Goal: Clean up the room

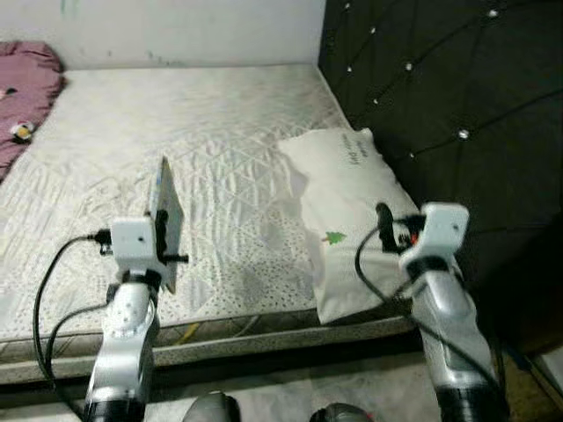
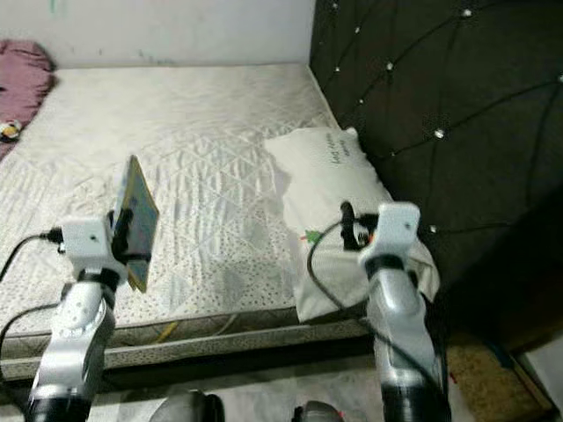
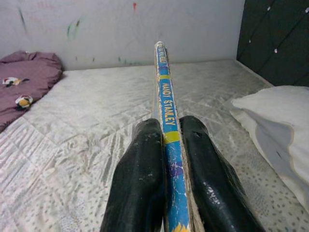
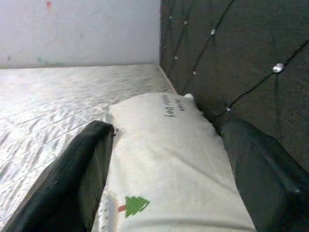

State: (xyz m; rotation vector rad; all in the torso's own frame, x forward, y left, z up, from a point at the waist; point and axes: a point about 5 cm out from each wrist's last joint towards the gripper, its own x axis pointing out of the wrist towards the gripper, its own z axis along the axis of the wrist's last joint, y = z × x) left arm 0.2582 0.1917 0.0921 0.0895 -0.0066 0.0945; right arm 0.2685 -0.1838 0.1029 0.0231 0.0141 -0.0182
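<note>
Left wrist view: book point(image 3: 166, 111) spine "MANDY STANLEY".

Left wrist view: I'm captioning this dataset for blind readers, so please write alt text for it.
The left pincer is shut on a thin blue book, held spine-up between its two black fingers, over a white quilted mattress. A white pillow lies by the dark tufted headboard, and a purple blanket is bunched at the far side against the wall.
</note>
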